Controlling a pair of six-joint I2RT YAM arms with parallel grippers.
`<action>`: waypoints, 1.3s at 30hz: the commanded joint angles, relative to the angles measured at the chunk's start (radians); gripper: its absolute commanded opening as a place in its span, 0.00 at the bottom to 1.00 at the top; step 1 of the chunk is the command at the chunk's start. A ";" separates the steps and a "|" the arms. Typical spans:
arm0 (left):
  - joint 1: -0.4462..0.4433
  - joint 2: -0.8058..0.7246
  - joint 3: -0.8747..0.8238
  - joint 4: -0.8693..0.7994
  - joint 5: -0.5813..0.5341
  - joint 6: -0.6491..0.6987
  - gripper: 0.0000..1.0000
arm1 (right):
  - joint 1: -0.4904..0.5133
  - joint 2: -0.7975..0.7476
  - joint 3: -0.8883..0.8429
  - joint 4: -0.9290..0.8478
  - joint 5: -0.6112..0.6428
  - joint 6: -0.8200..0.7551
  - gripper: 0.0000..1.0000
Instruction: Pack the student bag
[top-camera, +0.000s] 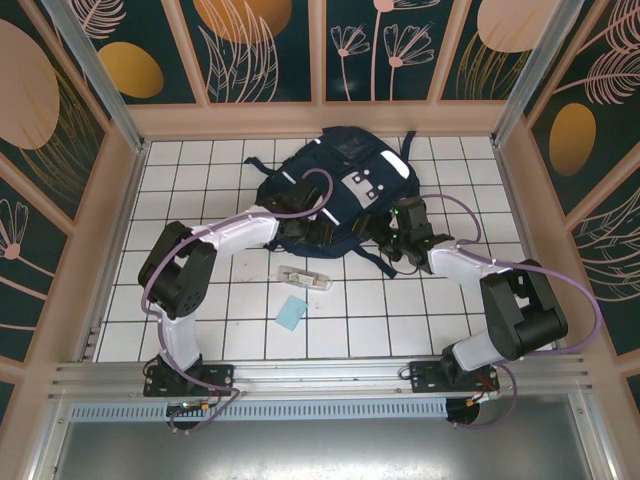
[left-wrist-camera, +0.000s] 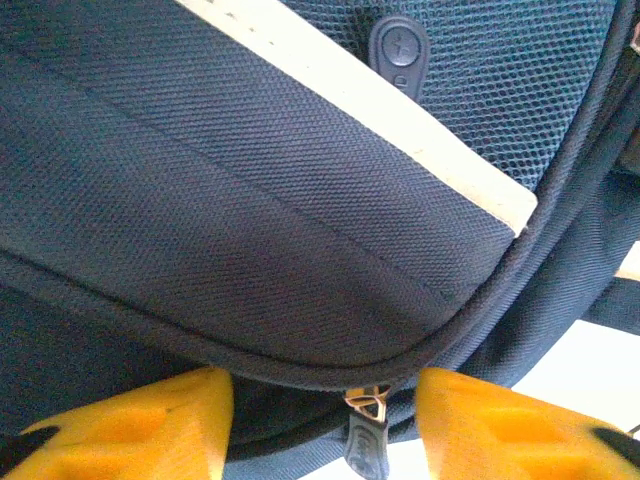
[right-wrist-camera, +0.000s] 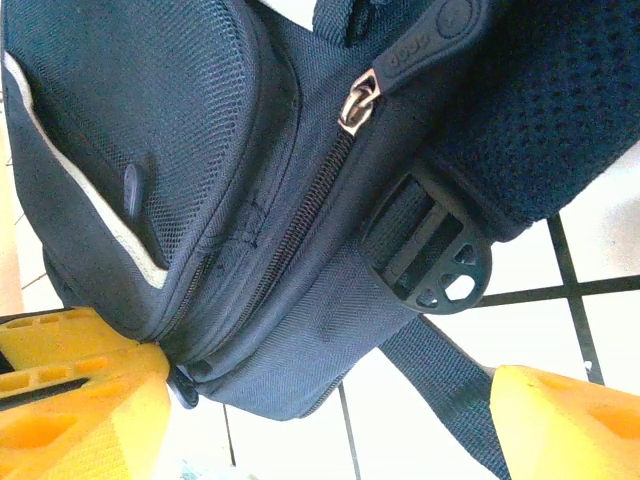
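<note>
As both arms bend over the student bag (top-camera: 345, 178), left pincer (left-wrist-camera: 320, 432) and right pincer (right-wrist-camera: 325, 410) gape released.

The rubber zipper pull (right-wrist-camera: 425, 40) on the backpack (right-wrist-camera: 130, 130) carries small raised letters, too blurred to read. Another rubber tab (left-wrist-camera: 398, 52) perhaps shows a plus sign.

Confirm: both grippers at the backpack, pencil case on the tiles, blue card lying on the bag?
Not quite. The blue card lies on the tiles too, beside the pencil case, off the backpack; the top external view shows it. The rest holds.
</note>
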 joint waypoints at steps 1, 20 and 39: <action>-0.038 0.057 0.033 -0.088 -0.083 -0.055 0.47 | -0.005 -0.023 -0.014 0.026 0.009 0.007 0.84; -0.073 0.027 0.002 -0.130 -0.047 -0.079 0.17 | 0.070 0.031 -0.021 0.056 0.072 0.066 0.87; -0.071 -0.040 -0.047 -0.065 -0.084 -0.017 0.00 | 0.108 0.222 -0.054 0.394 0.149 0.221 0.18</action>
